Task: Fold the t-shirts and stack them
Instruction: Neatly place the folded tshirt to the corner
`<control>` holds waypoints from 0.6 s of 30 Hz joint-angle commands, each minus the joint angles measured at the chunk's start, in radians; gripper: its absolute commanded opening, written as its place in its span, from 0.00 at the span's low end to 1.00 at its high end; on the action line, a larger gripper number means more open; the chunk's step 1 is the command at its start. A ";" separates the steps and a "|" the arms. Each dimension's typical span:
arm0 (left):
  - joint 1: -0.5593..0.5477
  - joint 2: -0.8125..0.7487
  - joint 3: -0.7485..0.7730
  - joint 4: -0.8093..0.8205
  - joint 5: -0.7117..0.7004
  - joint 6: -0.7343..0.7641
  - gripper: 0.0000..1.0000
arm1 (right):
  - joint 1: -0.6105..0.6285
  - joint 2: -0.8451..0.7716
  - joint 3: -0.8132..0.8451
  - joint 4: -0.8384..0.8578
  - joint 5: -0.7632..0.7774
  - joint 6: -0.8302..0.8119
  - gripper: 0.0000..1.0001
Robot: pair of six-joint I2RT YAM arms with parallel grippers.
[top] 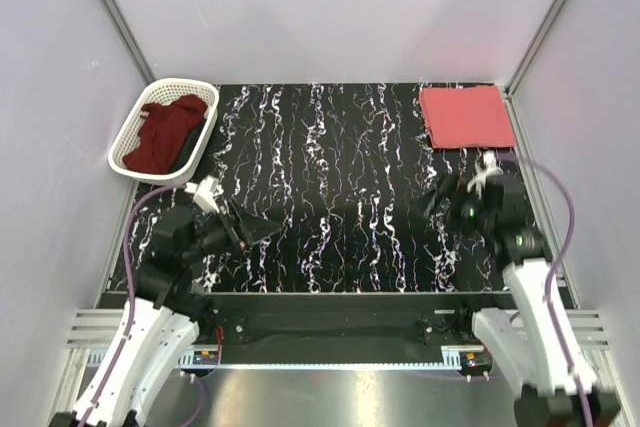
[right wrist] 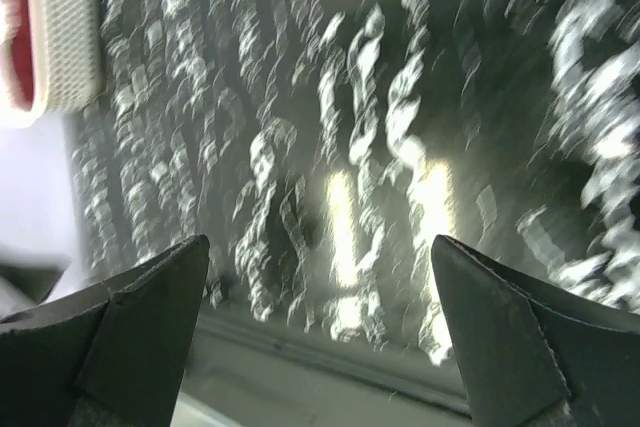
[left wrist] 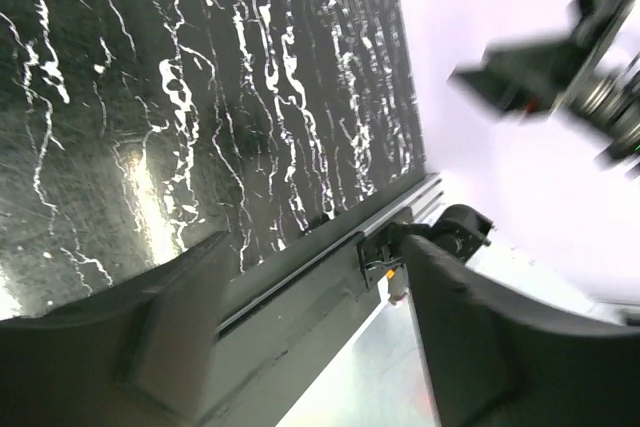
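Salmon-pink t-shirt (top: 467, 115) lies folded flat at the far right corner of the table (top: 340, 167). Maroon t-shirt (top: 168, 132) sits crumpled in the white basket (top: 126, 147) at far left. Judged step: one shirt done, fetching the second is next. Left gripper (top: 262, 228) and right gripper (top: 437, 199) hover empty, fingers apart. Next move likely needs the left arm to reach over the basket rim for the cloth. Open room for spreading lies mid-table; side walls crowd the basket and the folded shirt.
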 commanded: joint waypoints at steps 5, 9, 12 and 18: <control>0.004 -0.212 -0.213 0.209 0.024 -0.135 0.99 | 0.008 -0.545 -0.461 0.158 -0.296 0.418 1.00; 0.004 -0.381 -0.392 0.321 0.029 -0.286 0.99 | 0.006 -0.822 -0.614 0.054 -0.318 0.519 1.00; 0.004 -0.546 -0.513 0.364 0.015 -0.383 0.99 | 0.008 -0.758 -0.598 0.004 -0.309 0.473 0.99; 0.003 -0.555 -0.666 0.530 0.087 -0.489 0.99 | 0.008 -0.818 -0.674 0.039 -0.385 0.497 1.00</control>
